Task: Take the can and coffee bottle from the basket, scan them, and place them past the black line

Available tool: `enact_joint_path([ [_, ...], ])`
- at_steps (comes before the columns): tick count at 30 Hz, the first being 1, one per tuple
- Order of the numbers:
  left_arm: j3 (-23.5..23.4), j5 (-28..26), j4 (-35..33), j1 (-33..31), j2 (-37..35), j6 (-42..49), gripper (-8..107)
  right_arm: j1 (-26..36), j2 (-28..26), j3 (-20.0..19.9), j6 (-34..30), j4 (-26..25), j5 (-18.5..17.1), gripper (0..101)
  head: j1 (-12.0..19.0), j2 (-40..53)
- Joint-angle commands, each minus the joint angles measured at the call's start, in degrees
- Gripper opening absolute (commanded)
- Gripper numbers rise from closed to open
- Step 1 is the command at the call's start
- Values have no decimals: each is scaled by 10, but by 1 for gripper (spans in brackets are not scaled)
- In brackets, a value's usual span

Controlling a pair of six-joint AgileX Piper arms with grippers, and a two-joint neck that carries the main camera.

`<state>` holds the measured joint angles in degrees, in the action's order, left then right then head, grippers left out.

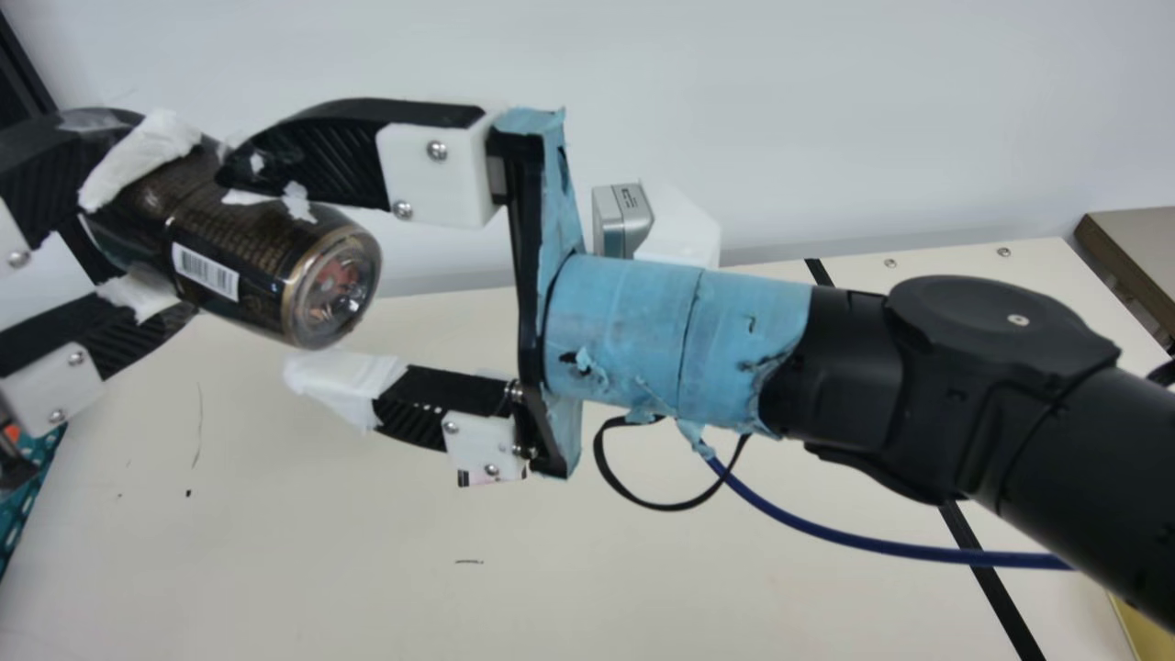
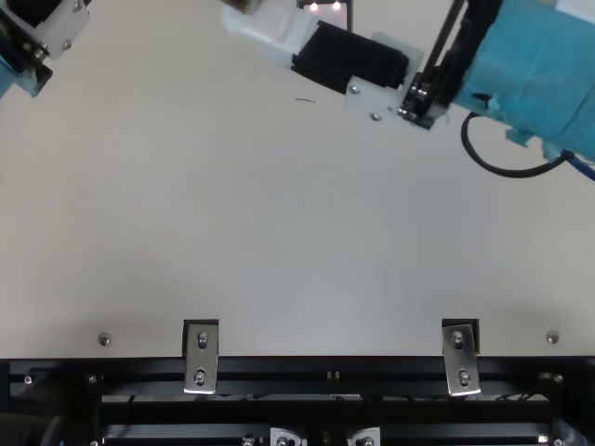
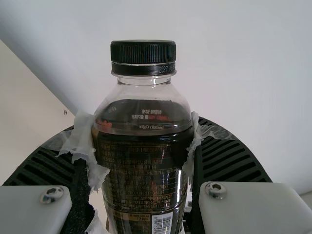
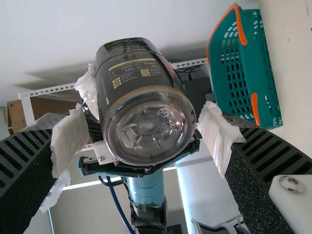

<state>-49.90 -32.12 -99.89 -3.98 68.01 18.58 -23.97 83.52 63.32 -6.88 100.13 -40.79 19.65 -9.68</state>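
In the main view my left gripper (image 1: 138,225) is shut on the coffee bottle (image 1: 248,252), which hangs tilted above the table, its clear base toward my right arm. My right gripper (image 1: 262,275) stands open around the base end. From the left wrist, the bottle's black cap (image 3: 143,52) and printed label (image 3: 141,170) show, with the left gripper (image 3: 142,144) pressing both sides. The right wrist view has the bottle base (image 4: 148,126) between the parted fingers of the right gripper (image 4: 146,130). A black line (image 1: 996,597) crosses the table at the right.
The teal basket (image 4: 248,68) with orange handles appears in the right wrist view. A small dark-framed object (image 2: 325,11) lies at the top view's upper edge. A blue cable (image 1: 854,542) hangs below my right arm. A grey box (image 1: 1134,262) stands at the far right.
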Motion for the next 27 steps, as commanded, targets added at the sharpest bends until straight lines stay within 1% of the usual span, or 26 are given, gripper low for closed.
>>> enact_joint_path([
  [1,0,0,0,0,0,0,10,0,3,6,2,-1,0,101,5,-1],
  [10,0,0,0,0,0,0,10,-5,19,31,5,-1,3,101,5,-1],
  [23,0,0,0,0,0,0,10,-10,27,34,5,-1,7,101,5,-1],
  [24,0,0,0,0,0,0,10,-10,27,34,5,-1,7,25,5,-1],
  [25,0,0,0,0,0,0,10,-10,27,34,5,-1,7,0,5,-1],
  [27,0,0,0,0,0,0,10,-10,27,34,5,-1,7,0,5,-1],
])
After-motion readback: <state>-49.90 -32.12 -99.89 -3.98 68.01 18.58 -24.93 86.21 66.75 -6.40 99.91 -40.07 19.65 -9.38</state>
